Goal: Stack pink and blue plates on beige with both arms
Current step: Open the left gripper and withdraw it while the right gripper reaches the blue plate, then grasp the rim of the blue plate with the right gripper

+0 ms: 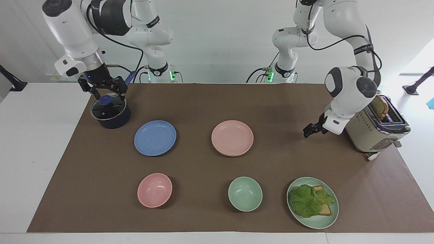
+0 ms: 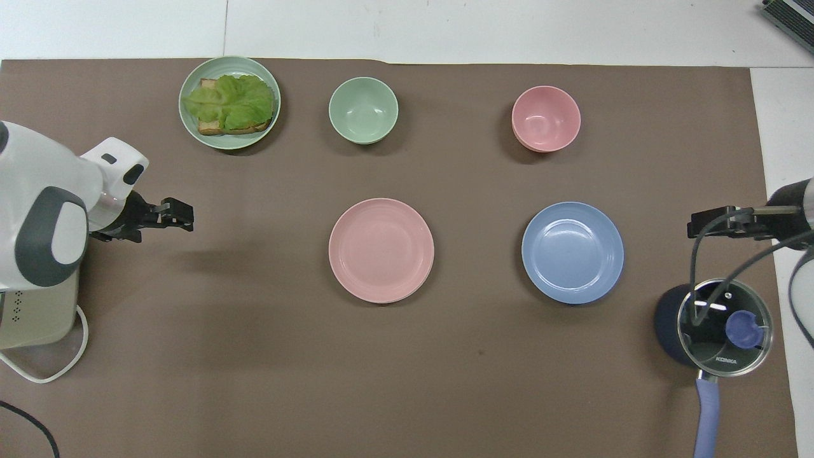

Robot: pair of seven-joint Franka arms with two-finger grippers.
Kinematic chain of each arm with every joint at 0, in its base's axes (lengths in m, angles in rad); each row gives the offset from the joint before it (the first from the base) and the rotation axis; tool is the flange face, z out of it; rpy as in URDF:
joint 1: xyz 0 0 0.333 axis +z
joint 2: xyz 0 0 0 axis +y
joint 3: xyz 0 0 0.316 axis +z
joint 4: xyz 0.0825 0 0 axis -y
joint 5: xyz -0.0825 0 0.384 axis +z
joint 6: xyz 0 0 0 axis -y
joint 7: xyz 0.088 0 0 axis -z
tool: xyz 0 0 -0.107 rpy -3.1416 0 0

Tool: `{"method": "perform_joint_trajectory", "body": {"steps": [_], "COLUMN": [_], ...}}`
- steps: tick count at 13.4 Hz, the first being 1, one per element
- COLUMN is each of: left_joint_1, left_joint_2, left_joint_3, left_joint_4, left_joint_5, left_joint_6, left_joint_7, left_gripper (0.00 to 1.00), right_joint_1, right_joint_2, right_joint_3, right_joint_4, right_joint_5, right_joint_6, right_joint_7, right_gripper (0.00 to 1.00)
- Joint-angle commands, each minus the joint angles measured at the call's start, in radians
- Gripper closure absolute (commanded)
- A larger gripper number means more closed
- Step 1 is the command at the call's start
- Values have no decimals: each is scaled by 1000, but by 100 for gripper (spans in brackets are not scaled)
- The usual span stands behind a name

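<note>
The pink plate point(image 1: 232, 137) point(image 2: 381, 249) lies flat mid-table, and a thin second rim point(image 1: 233, 155) shows just under its edge. The beige plate is otherwise hidden beneath it. Beside it, toward the right arm's end, the blue plate point(image 1: 155, 138) point(image 2: 572, 252) lies alone on the mat. My left gripper point(image 1: 310, 129) point(image 2: 181, 216) hangs open and empty just above the mat beside the toaster, well clear of the pink plate. My right gripper point(image 1: 103, 90) point(image 2: 699, 225) is open and empty, held high beside the pot.
A dark lidded pot point(image 1: 110, 113) with a blue handle stands at the right arm's end, a beige toaster point(image 1: 373, 127) with bread at the left arm's end. Farther from the robots sit a pink bowl point(image 1: 154, 190), a green bowl point(image 1: 245, 194) and a green plate point(image 1: 327, 222) with lettuce toast.
</note>
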Motion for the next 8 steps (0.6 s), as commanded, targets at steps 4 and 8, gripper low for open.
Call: {"method": "perform_joint_trajectory", "body": {"steps": [4,8], "left_joint_1": [8,-9], "left_joint_2": [-19,-129], "left_joint_3": [-12,-36], "left_joint_4": [198,241], "left_joint_5": [74,68], "left_joint_6": [-234,-350], "left_joint_7": [165,171], "left_gripper": [0,0], "right_joint_1": [-4,-7], "right_joint_2": [153,204], "right_joint_3": [3,3], "right_joint_4": [-135,-263], "right_joint_5": [80,83], "right_joint_6": [289,449], "right_joint_7": [-109,-196], "right_gripper": [0,0]}}
